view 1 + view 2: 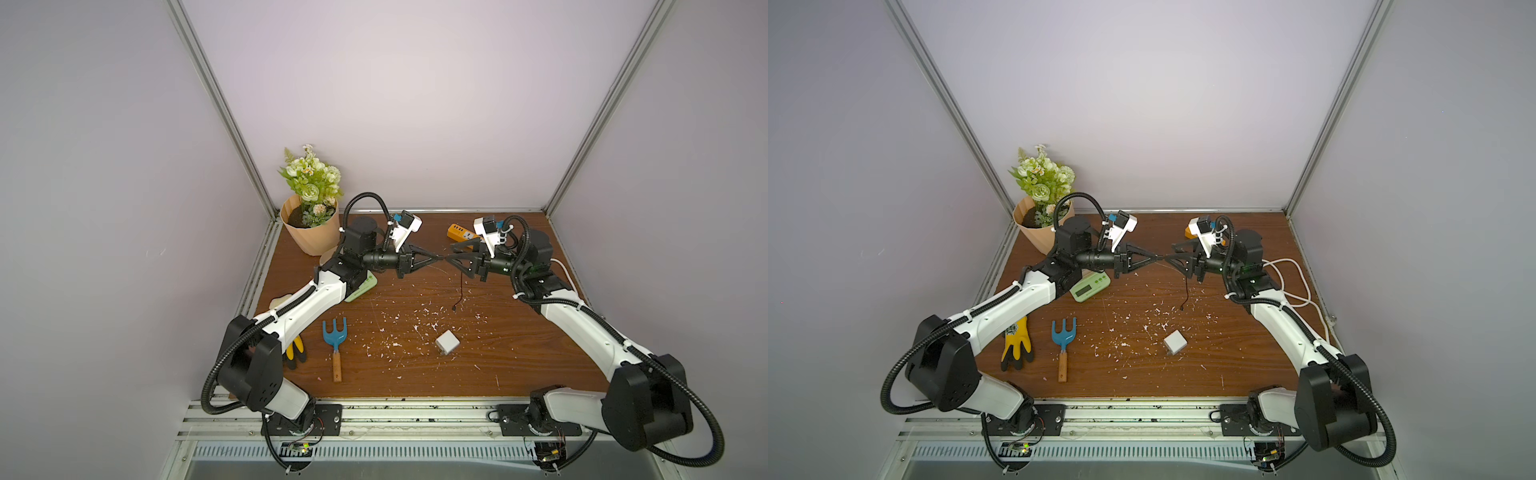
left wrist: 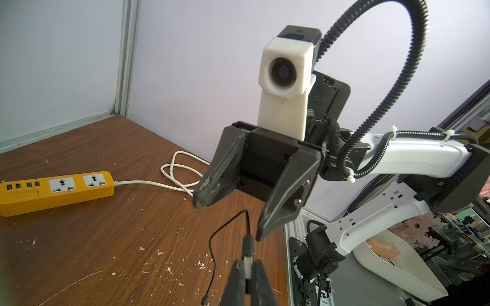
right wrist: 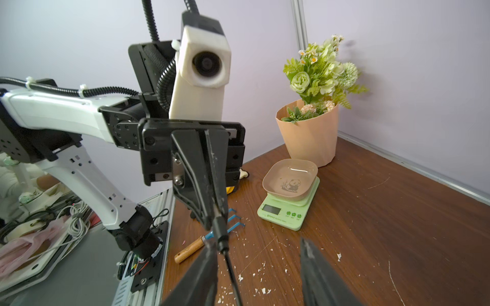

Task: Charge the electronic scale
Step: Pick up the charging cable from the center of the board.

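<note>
Scale (image 1: 1090, 286): table (image 1: 1225, 365) 10 o'clock, partly under left arm (image 1: 1017, 299), tray (image 3: 290, 182) on top.
Likely light, rigid plastic; tray may sit loose. Brace base sides, not tray. Charging port not visible.
Left jaws clamped on black cable (image 2: 248, 243) at plug, mid-air. Right jaws half open, close to cable, gripping nothing.

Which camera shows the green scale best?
The right wrist view: the electronic scale shows whole, display, buttons, panda tray. In the top left view the left arm hides most of it. The left wrist view misses it.
</note>
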